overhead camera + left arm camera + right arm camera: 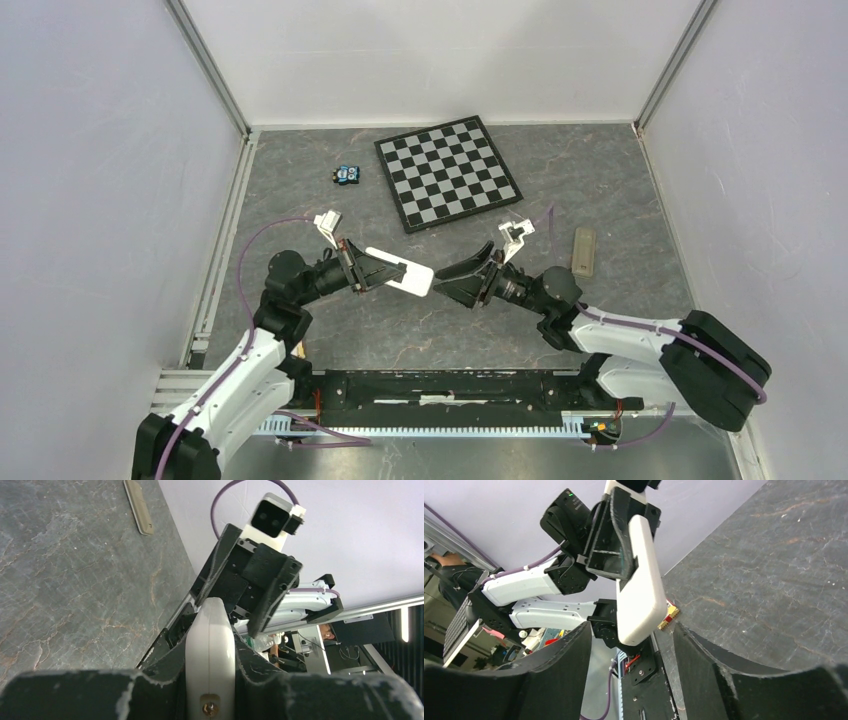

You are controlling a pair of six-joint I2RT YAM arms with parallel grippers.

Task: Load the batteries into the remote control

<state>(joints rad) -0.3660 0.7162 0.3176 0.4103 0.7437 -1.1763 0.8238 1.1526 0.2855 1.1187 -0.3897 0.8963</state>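
Lying on the table (300, 190) left of the checkerboard (448, 170), a small dark-and-blue object (347, 175) was too small to identify. The left gripper (395, 270) was closed on one end of the plain white remote control, held clear of the table. The right gripper (442, 277) had its fingers spread wide on either side of the remote's free end, gripping nothing. A tan object lay near the right wall, well apart from both grippers.
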